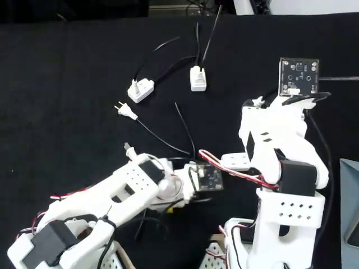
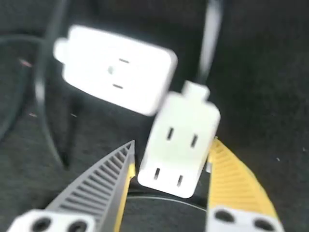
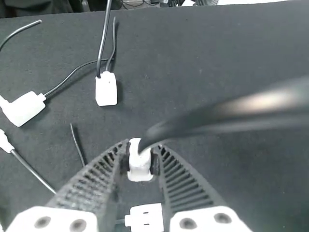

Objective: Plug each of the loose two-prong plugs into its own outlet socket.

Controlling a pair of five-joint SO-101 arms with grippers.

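Right wrist view, plug (image 3: 140, 166) in hand (image 3: 140, 150) (pinched)

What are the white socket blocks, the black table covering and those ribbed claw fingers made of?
White socket blocks: likely hard moulded plastic, smooth, faintly glossy, rounded edges. Table covering: seems matte black cloth or felt; fine grain, no glare. Fingers of the right gripper: probably plastic, perhaps printed, given the ribbed lattice.
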